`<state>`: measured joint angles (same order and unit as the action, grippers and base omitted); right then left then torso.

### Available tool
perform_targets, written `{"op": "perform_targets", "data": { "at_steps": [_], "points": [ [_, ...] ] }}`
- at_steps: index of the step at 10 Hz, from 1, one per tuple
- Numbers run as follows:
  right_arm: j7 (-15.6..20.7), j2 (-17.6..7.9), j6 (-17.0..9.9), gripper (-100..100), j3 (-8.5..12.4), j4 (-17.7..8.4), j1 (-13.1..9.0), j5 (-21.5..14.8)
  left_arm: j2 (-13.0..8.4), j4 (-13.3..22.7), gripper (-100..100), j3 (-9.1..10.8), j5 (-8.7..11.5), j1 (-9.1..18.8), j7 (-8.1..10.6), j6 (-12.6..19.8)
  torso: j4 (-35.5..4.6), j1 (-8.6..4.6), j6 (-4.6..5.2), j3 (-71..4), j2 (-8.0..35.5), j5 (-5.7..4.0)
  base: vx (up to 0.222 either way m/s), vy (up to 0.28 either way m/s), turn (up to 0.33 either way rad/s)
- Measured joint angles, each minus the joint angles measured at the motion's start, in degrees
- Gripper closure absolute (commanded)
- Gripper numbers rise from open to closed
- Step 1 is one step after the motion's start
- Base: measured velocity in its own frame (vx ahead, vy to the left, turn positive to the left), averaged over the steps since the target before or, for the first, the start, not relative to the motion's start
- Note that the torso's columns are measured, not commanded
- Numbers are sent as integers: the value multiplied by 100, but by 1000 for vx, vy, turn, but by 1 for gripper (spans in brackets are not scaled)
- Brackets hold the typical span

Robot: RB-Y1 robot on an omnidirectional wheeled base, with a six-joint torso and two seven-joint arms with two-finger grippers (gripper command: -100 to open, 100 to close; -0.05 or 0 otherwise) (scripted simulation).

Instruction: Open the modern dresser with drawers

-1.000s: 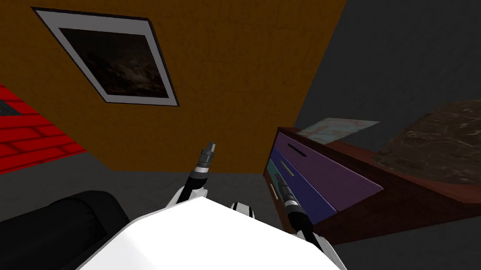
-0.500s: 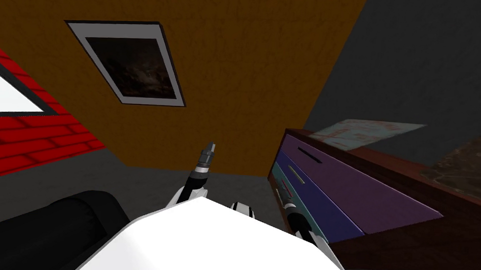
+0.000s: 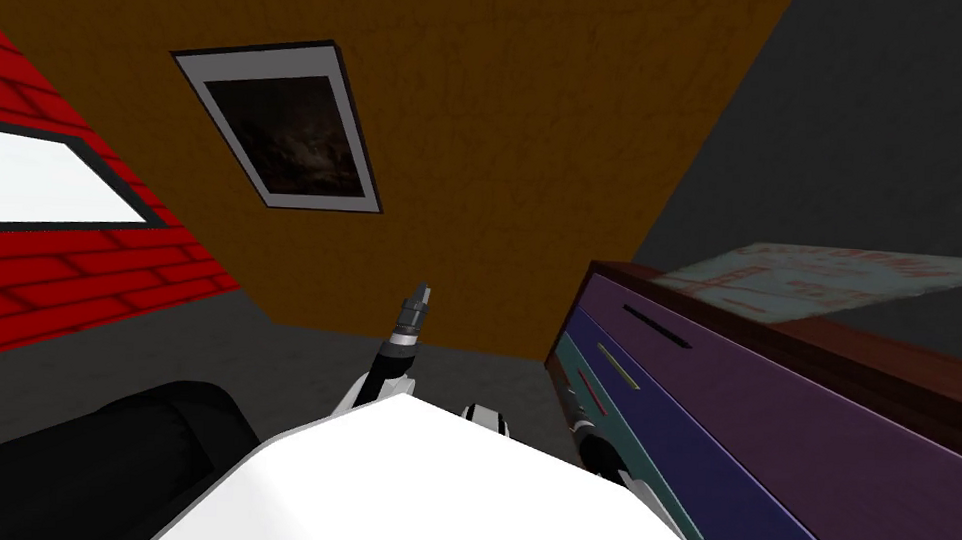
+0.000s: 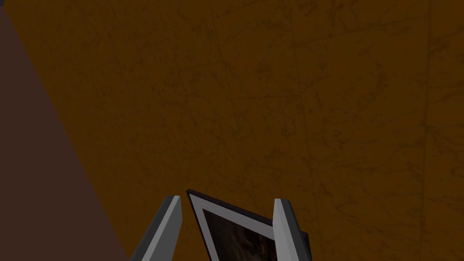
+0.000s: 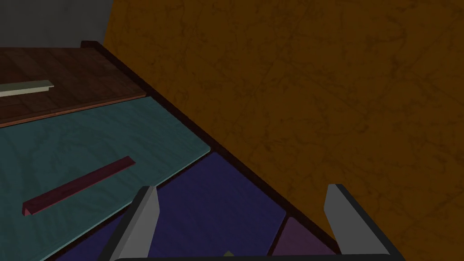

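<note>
The dresser [image 3: 866,371] stands at my right with a dark brown frame. Its fronts run from a purple drawer [image 3: 765,392] through a dark blue drawer [image 3: 683,439] and a teal drawer [image 5: 90,149] with a dark red handle [image 5: 77,186] to a brown drawer [image 5: 68,77] with a pale handle [image 5: 25,88]. All fronts look flush. My right gripper [image 5: 242,199] hangs open close before the blue front near the dresser's end, holding nothing; its forearm [image 3: 595,452] lies beside the dresser. My left gripper [image 3: 420,295] is raised ahead of my chest, its fingers [image 4: 172,213] apart and empty.
An orange wall [image 3: 512,183] with a framed picture [image 3: 284,135] runs close past the dresser's end. A black rounded part of my own body shows at my lower left. A red brick wall with a window [image 3: 42,182] is at the far left. A pale sheet [image 3: 819,279] lies on the dresser top.
My whole view has swung: the dresser front now looms larger and nearer at my right, and the picture has slid right. Less of the right forearm shows. Both grippers' fingers stand unchanged.
</note>
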<state>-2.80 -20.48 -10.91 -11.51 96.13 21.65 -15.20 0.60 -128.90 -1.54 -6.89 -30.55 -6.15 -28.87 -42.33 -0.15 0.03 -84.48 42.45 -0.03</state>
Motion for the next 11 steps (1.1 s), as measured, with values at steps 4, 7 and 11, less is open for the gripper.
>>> {"op": "perform_targets", "data": {
  "at_steps": [4,7,11],
  "points": [
    [-71,-275,-591,-100,-145,-490,-86,-129,0,0,0,0,0,0,0,0,6,16,-1,-12,-20,4,56,58,151],
    [-111,-484,-1011,-100,-246,-931,-75,-282,0,0,0,-1,0,0,0,0,5,11,-3,-10,-18,2,63,49,127],
    [-151,-614,-1513,-100,-347,-1370,-168,-416,0,0,0,0,0,0,0,0,4,19,-1,-9,-15,5,38,36,120]
  ]
}}
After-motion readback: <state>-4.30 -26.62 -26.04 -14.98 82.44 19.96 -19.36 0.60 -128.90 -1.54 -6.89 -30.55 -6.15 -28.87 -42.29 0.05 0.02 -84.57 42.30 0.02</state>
